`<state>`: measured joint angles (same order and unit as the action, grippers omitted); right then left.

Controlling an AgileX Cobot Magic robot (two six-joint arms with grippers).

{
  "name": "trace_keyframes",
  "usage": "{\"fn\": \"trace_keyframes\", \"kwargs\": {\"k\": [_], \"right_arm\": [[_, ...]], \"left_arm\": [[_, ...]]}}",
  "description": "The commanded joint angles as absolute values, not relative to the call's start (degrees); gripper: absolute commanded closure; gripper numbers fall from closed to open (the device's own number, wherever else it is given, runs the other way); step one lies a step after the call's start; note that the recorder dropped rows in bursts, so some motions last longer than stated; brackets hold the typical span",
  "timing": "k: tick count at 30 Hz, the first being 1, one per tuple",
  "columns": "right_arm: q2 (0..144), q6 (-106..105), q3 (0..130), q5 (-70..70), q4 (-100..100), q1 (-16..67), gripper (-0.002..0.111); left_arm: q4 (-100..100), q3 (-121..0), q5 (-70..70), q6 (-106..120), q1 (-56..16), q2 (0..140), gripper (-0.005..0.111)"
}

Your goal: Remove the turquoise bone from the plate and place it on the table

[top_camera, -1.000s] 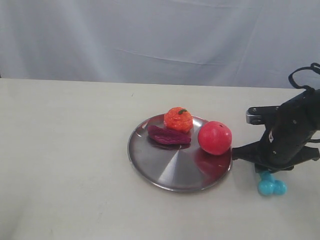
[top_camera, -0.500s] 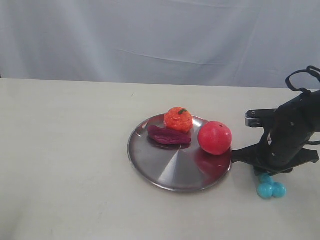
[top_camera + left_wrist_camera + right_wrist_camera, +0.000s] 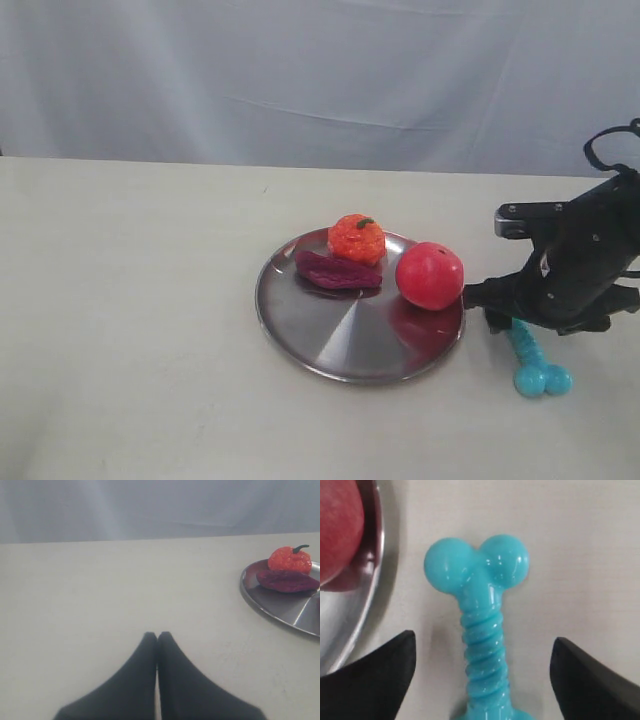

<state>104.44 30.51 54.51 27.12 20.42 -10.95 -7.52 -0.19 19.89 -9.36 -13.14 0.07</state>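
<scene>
the right gripper (image 3: 482, 645) is spread wide. its two black fingers (image 3: 380, 670) stand on either side of the turquoise bone (image 3: 485, 625), with a clear gap to the ribbed shaft on both sides; no contact is visible. the turquoise bone lies flat on the table (image 3: 130, 300), just beside the right rim of the plate (image 3: 330, 345) and apart from it. the plate carries a red ball-shaped fruit (image 3: 430, 275), an orange pumpkin-shaped item (image 3: 356, 238) and a dark purple piece (image 3: 337, 270). the left gripper (image 3: 157, 637) hangs over bare table, well to the left of the plate, fingertips pressed together and holding nothing.
</scene>
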Motion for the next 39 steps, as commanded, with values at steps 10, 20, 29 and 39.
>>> {"fn": "trace_keyframes", "kwargs": {"k": [10,20,29,39], "right_arm": [[82.05,30.83,54.54,46.48,21.21,-9.02,0.041],[56.8,32.18,54.54,60.63,20.78,5.1,0.042],[36.26,37.24,54.54,69.53,18.23,24.77,0.093],[35.53,35.15,54.54,69.53,17.01,25.27,0.109]], "left_arm": [[-7.53,0.0,19.85,-9.4,-13.28,0.0,0.107],[-7.53,0.0,19.85,-9.4,-13.28,0.0,0.107],[-7.53,0.0,19.85,-9.4,-13.28,0.0,0.107],[-7.53,0.0,19.85,-9.4,-13.28,0.0,0.107]]}}
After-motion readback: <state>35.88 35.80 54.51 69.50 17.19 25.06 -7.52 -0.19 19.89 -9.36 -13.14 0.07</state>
